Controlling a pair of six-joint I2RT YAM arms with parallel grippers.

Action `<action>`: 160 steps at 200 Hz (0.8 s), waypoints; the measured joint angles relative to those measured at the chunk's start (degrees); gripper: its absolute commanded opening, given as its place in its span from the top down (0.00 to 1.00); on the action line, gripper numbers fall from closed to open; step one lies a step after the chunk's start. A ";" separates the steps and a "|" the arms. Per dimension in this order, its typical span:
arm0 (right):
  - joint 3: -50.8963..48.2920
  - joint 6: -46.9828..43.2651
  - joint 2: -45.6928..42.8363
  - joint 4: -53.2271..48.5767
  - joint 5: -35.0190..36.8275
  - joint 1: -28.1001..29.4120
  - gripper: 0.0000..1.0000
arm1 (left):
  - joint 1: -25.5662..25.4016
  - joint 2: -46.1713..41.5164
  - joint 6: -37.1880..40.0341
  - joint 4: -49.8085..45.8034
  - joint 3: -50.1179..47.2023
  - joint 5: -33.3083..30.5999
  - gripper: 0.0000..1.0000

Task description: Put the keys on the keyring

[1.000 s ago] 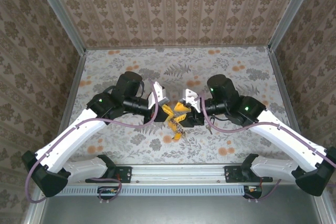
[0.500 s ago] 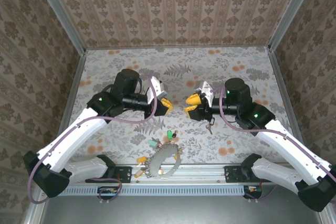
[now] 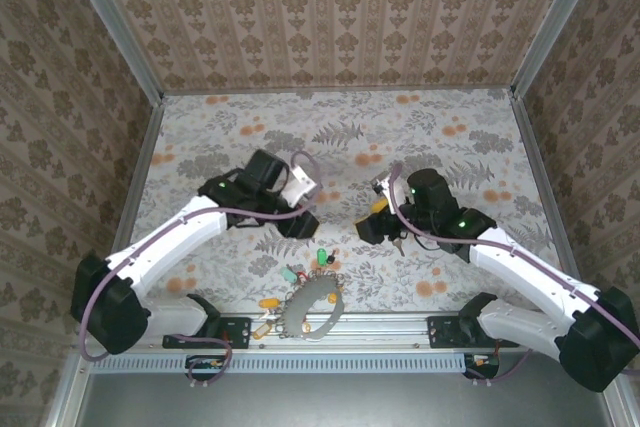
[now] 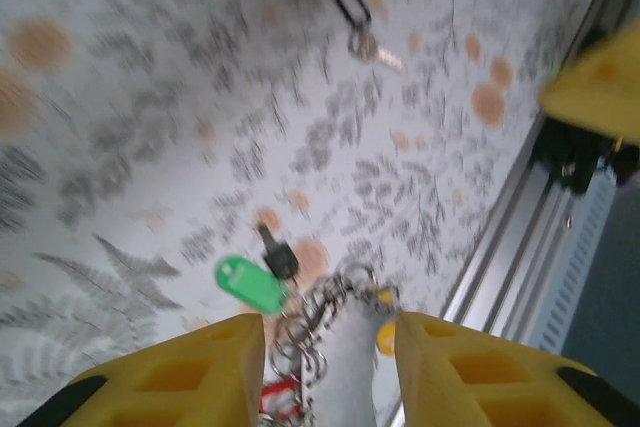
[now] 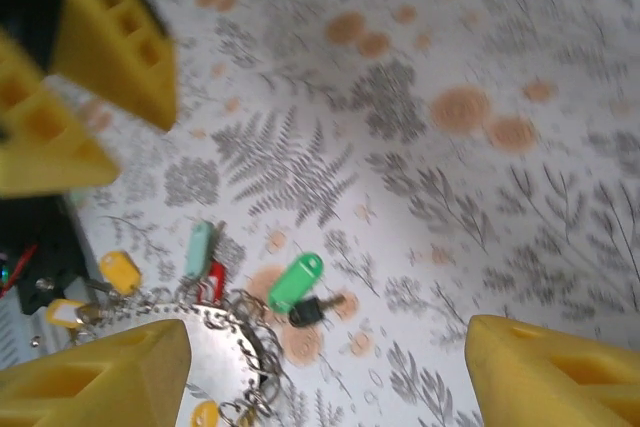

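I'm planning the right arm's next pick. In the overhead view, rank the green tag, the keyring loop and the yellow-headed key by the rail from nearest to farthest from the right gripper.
From the right gripper:
1. green tag, just to its near-left.
2. keyring loop, further toward the near edge.
3. yellow-headed key, at the rail, leftmost.

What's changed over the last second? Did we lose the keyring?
Yes. The keyring was let go from between the two pincers mid-table and now lies by the near rail. The left pincer and right pincer drew apart, opened and dipped lower toward it. The loose key near the right pincer has not moved, and the ring has lain still for the last half second.
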 measured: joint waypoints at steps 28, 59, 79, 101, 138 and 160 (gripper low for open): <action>-3.80 4.76 0.31 0.35 -0.13 1.51 0.29 | -1.11 1.07 -3.78 1.01 -4.61 -0.68 0.58; -8.20 8.20 -0.87 0.15 -0.15 9.60 0.34 | 2.43 1.09 -7.02 3.85 -7.41 0.55 0.58; -10.10 9.64 0.17 0.98 -0.22 12.70 0.43 | 4.90 0.92 -8.13 5.51 -7.74 1.99 0.58; -9.97 9.44 5.60 2.75 0.02 15.58 0.47 | 7.02 -0.74 -9.20 7.67 -8.31 3.74 0.58; -4.96 4.20 14.93 2.56 0.39 21.27 0.51 | 11.15 -4.00 -10.97 9.70 -10.25 7.43 0.58; -2.16 0.92 16.85 2.27 1.70 23.50 0.51 | 14.25 -5.27 -12.22 10.58 -12.02 9.09 0.58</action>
